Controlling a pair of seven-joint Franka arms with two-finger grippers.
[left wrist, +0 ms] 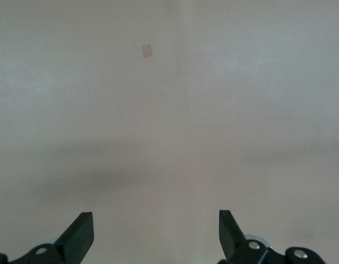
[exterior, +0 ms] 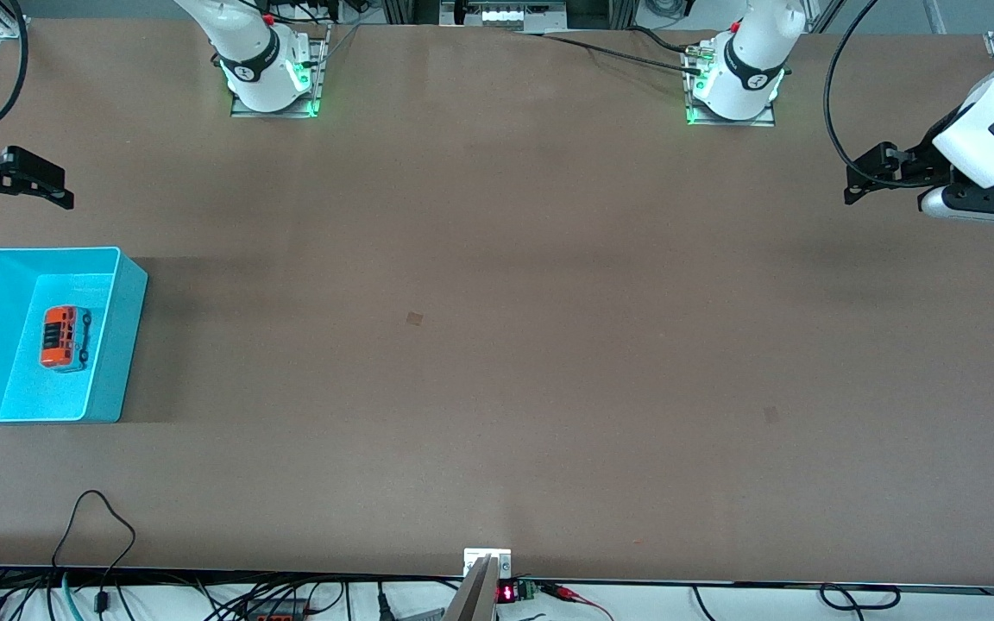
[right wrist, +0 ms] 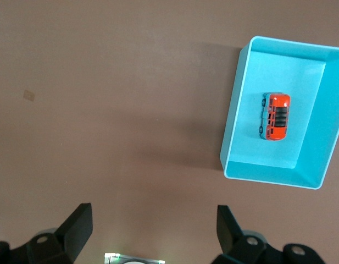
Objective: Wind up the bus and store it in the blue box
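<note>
From the front, the bus [exterior: 65, 338] lies inside the blue box [exterior: 122, 345] at the right arm's end of the table [exterior: 497, 345]; the right gripper [exterior: 35, 185] hangs apart from it, fingers spread. The left gripper [exterior: 872, 177] waits at the table's opposite end. The left wrist view shows parted fingertips [left wrist: 81, 234] over bare table. The right wrist view shows the bus [right wrist: 274, 116] mid-floor, clear of the walls [right wrist: 233, 118].

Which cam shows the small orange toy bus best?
Right wrist view: the small orange toy bus is largest there, unobstructed inside the cyan plastic bin. Front view shows it small at the frame's edge; left wrist view misses it.
</note>
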